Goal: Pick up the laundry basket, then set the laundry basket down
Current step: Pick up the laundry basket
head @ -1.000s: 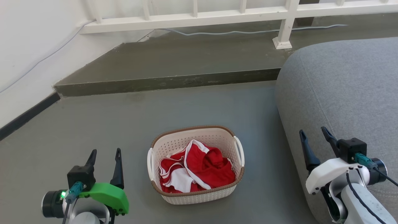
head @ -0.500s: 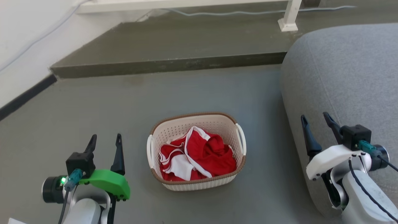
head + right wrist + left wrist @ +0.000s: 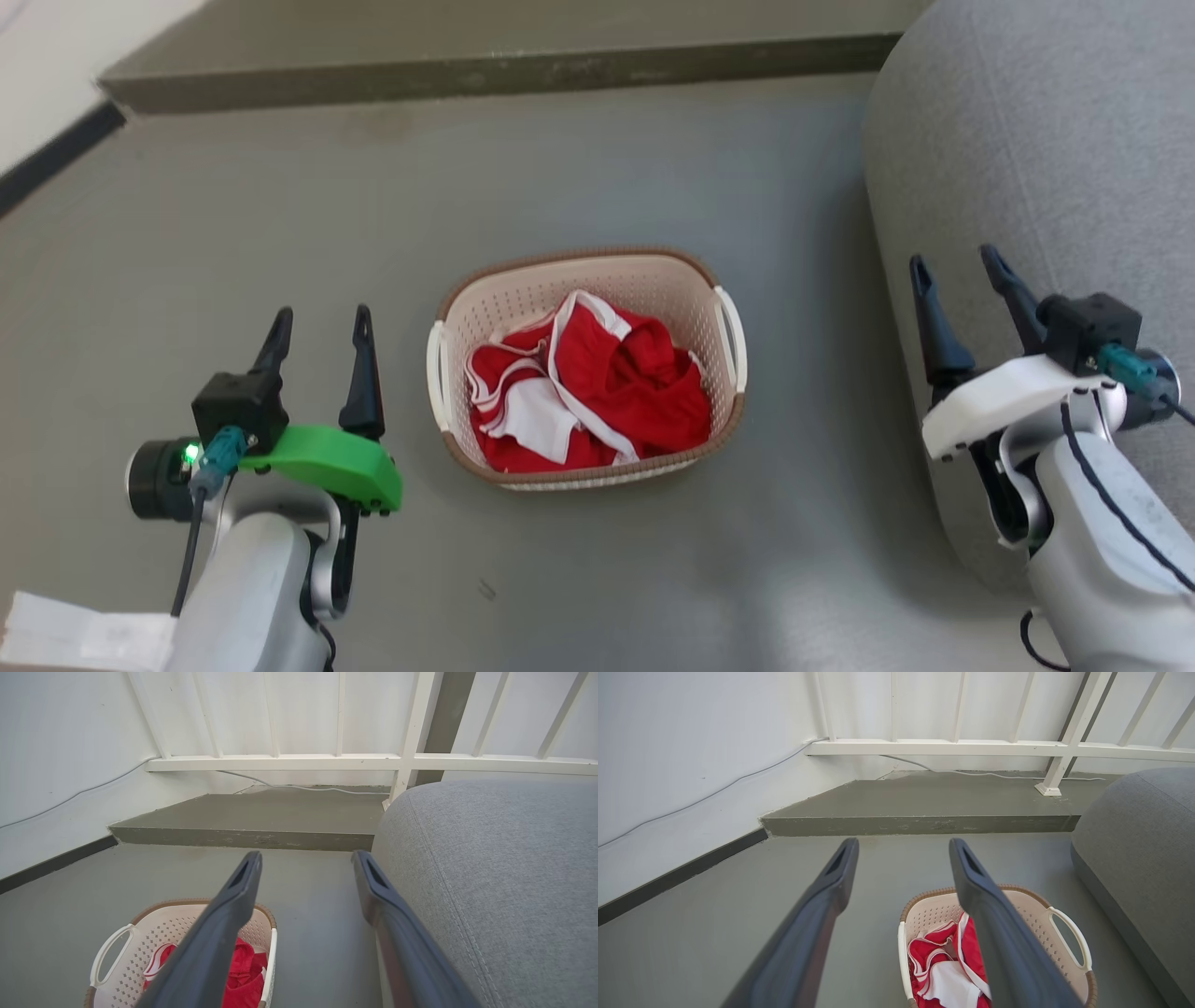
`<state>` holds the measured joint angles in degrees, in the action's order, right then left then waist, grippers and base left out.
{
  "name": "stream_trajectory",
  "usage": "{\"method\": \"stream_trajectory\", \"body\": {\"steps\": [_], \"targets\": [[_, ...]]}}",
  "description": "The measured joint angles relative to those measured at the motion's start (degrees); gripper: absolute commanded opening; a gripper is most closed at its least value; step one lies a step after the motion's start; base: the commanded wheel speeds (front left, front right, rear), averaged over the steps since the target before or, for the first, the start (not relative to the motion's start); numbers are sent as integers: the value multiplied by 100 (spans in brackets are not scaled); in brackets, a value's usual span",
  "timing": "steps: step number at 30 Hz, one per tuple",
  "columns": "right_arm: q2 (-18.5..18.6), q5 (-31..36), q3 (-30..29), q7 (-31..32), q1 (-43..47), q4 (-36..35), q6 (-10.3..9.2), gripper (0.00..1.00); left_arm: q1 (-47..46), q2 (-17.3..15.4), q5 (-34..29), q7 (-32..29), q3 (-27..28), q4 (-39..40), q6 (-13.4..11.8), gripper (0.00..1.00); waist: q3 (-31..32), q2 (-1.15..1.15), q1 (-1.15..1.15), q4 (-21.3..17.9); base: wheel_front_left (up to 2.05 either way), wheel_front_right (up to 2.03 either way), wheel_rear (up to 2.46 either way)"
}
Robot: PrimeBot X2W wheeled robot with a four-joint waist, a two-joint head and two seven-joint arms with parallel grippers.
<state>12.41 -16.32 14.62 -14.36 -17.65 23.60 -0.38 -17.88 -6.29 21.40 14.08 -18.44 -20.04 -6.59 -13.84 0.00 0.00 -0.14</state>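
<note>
Head view: the laundry basket [image 3: 597, 280] sits on the floor [image 3: 597, 149], with the grey sofa [image 3: 1027, 140] near its right side. My left pincer [image 3: 322, 313] and right pincer [image 3: 954, 257] are wide open, one on each side of it, not touching. It looks light and stiff. I should grab its white handles [image 3: 435, 364].

the grey floor [image 3: 233, 196] carries the laundry basket [image 3: 597, 271] beside a grey cushion [image 3: 1046, 149].

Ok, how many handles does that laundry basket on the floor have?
2. One white handle is on the laundry basket's left side, toward the left tool; the other handle is on its right side, toward the grey sofa.
</note>
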Motion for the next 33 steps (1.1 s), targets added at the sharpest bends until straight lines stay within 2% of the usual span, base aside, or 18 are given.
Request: {"method": "stream_trajectory", "body": {"steps": [21, 33], "targets": [[-3, 21, -59, -7, -1505, 147, 264, 100, -1602, 145, -147, -96, 180, -89, -7, 100, -1709, 0, 1, 14, 0, 0, 0], [-16, 74, 43, -9, -2571, 497, 442, 100, -2781, 163, -159, -516, 135, -388, 56, 100, -2704, 0, 1, -32, 0, 0, 0]]}}
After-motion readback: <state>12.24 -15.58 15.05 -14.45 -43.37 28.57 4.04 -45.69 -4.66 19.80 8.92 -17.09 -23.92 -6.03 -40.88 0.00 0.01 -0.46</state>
